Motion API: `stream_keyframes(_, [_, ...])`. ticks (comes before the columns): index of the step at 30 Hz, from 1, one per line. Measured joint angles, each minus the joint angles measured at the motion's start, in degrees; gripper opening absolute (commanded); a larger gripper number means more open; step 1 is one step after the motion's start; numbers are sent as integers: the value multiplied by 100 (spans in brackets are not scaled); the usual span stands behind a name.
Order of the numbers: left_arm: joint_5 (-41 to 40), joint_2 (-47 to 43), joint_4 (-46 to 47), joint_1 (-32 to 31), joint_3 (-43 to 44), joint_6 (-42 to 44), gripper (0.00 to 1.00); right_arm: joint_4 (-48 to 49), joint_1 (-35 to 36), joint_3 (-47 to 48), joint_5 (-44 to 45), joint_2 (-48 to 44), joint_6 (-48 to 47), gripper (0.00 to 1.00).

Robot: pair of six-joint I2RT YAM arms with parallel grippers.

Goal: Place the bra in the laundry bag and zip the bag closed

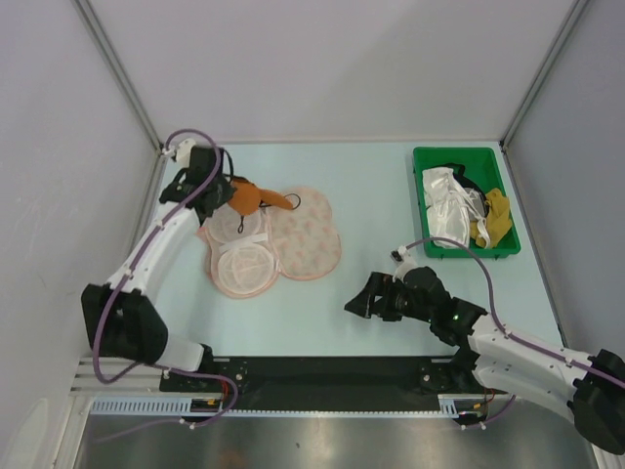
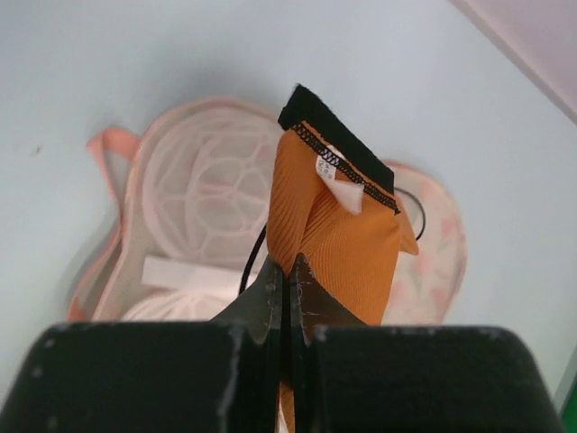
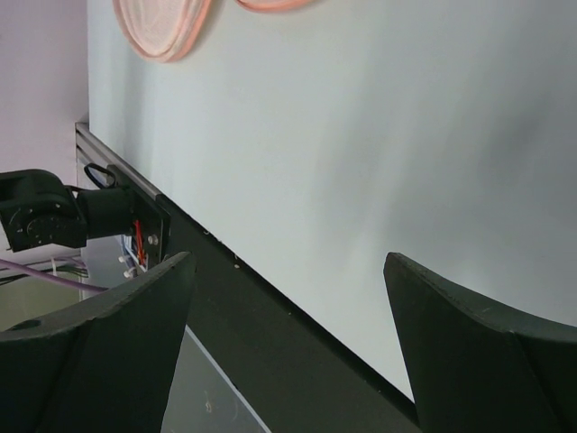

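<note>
The orange bra (image 1: 256, 198) hangs from my left gripper (image 1: 217, 191), which is shut on it above the far end of the laundry bag (image 1: 278, 244). In the left wrist view the bra (image 2: 347, 244) dangles past my gripper (image 2: 288, 280), with its black edge and white tag up and a thin black strap beside it. The bag (image 2: 194, 194) lies open flat below, white mesh panels up on the left and speckled half on the right. My right gripper (image 1: 363, 299) is open and empty low over the table, right of the bag. The bag's edge (image 3: 162, 27) shows in the right wrist view.
A green plastic bin (image 1: 510, 244) with white, black and yellow garments stands at the back right. The table's front edge with its black rail (image 3: 270, 334) runs just before my right gripper (image 3: 288, 298). Grey walls close in the sides and back.
</note>
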Motion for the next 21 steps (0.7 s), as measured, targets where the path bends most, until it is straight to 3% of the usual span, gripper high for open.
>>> stream_keyframes(9, [-63, -2326, 400, -2, -3112, -968, 1, 457, -4, -50, -192, 605, 83, 91])
stream_keyframes(10, [-48, -2479, 396, -15, -3324, -1049, 8, 540, -4, -48, -221, 704, 90, 91])
stream_keyframes(11, [-17, -2640, 424, -46, -3556, -1137, 22, 595, -4, -48, -236, 789, 94, 91])
stream_keyframes(12, [4, -2767, 452, -90, -3744, -1222, 60, 684, -4, -48, -264, 896, 98, 91])
stream_keyframes(14, [90, -2973, 490, -271, -4041, -1370, 80, 822, 2, -48, -297, 1110, 101, 91])
stream_keyframes(15, [173, -3071, 529, -385, -4159, -1458, 97, 903, 2, -48, -319, 1228, 101, 91])
stream_keyframes(21, [793, -3759, 549, -730, -4439, -1279, 97, 1285, 15, 68, -470, 1904, 105, 91])
